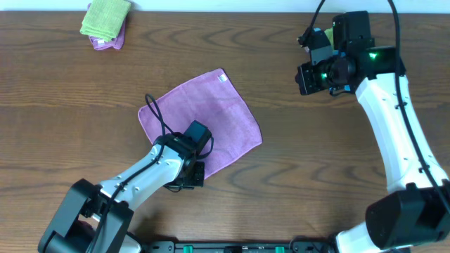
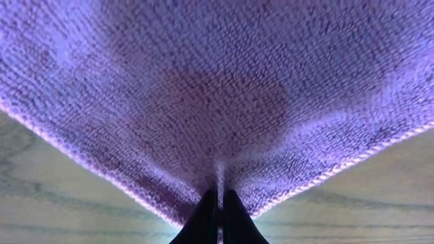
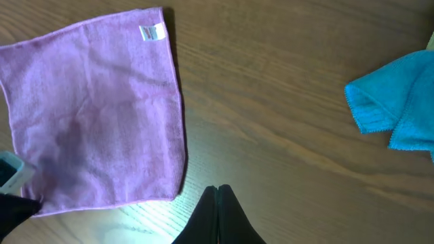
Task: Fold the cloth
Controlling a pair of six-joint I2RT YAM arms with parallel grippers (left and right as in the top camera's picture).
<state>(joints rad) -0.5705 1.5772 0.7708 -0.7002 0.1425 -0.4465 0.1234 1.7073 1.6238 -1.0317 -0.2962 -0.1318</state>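
Note:
The mauve-purple cloth (image 1: 211, 116) lies spread flat on the wooden table, turned like a diamond, with its white tag (image 1: 223, 76) at the far corner. My left gripper (image 1: 197, 167) is at the cloth's near corner. In the left wrist view its fingers (image 2: 220, 196) are shut on that corner of the cloth (image 2: 217, 95), which bunches slightly between them. My right gripper (image 1: 306, 79) is held above the table to the right of the cloth, shut and empty (image 3: 218, 193). The cloth (image 3: 95, 115) and tag (image 3: 152, 32) show in the right wrist view.
A yellow-green cloth (image 1: 105, 17) lies on a folded purple one (image 1: 112, 41) at the far left. A bright blue cloth (image 3: 397, 102) lies at the right in the right wrist view. Bare wood surrounds the cloth.

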